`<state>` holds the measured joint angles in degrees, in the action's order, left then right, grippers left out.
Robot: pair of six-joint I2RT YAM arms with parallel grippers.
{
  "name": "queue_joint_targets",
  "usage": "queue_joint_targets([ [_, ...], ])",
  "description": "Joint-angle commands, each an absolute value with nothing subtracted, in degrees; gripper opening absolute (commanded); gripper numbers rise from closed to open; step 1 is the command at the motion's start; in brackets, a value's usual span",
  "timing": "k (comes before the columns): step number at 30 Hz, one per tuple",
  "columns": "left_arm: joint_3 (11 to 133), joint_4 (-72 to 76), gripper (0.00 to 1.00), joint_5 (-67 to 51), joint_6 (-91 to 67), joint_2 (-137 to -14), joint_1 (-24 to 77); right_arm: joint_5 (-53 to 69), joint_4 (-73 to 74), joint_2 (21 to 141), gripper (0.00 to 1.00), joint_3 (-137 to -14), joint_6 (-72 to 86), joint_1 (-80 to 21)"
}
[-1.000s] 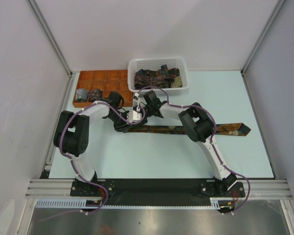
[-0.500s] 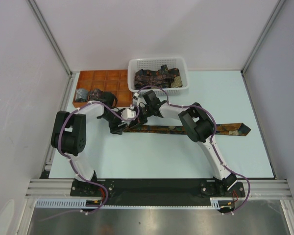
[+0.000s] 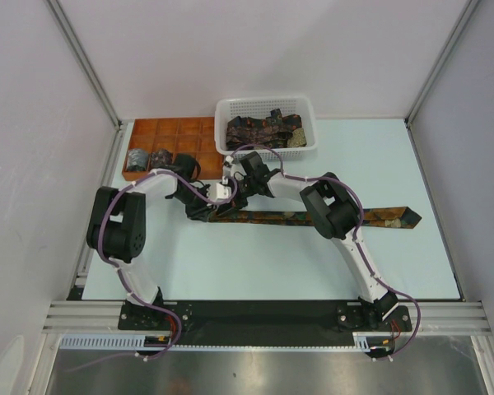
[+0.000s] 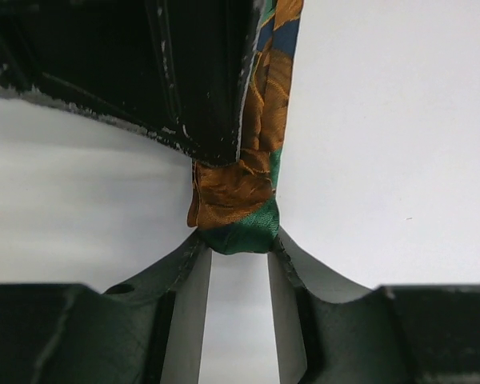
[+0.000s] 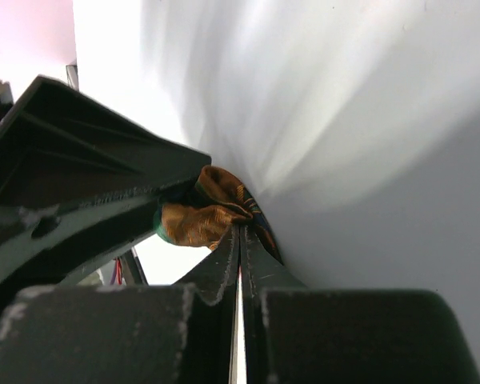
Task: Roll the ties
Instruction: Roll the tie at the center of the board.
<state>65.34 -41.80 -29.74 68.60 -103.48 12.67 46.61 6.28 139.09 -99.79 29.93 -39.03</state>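
A dark tie [image 3: 379, 217] with orange and green motifs lies stretched left to right across the table. Its left end is folded into a small bunch [image 4: 238, 192]. My left gripper [image 4: 238, 238] is closing on the green tip of that bunch; in the top view it sits at the tie's left end [image 3: 207, 211]. My right gripper [image 5: 242, 230] is shut, its tips nipping the same folded end [image 5: 194, 222] from the other side; from above it is just right of the left one [image 3: 233, 200]. The right gripper's black finger [image 4: 144, 64] fills the upper left of the left wrist view.
A white mesh basket [image 3: 309, 146] at the back holds more ties [image 3: 259, 127]. An orange-brown compartment tray [image 3: 169, 129] at the back left holds two rolled bundles [image 3: 137, 156]. The right arm crosses over the tie near its middle.
The left gripper moved left with the tie's end, then came back slightly right. The left elbow shifted left. The right arm has barely moved.
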Motion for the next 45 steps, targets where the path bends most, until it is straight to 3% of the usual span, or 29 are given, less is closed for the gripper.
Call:
queue_joint_targets([
  [1, 67.5, -43.15, 0.38, -33.84, 70.14, -99.84, 15.2, 44.38, 6.68, 139.39, 0.0, -99.49, 29.62, -39.46],
  [14, 69.79, -43.07, 0.37, -29.62, 68.9, -104.94, 18.46, 47.98, 1.5, 137.81, 0.0, -97.21, 33.04, -38.41],
  [20, 69.52, -43.77, 0.34, -27.51, 70.14, -106.35, 18.46, 50.53, 1.58, 136.85, 0.13, -97.03, 33.49, -36.66],
  [28, 69.96, -44.21, 0.33, -27.16, 70.58, -107.14, 18.46, 52.46, 1.16, 134.48, 0.19, -96.24, 34.53, -34.89],
  [35, 70.4, -44.38, 0.33, -27.07, 70.31, -107.31, 18.46, 55.1, -3.43, 134.12, 0.34, -95.63, 38.58, -35.24],
  [45, 70.75, -44.3, 0.33, -26.98, 69.7, -107.67, 18.46, 57.83, -5.18, 134.03, 0.41, -95.1, 39.29, -35.77],
])
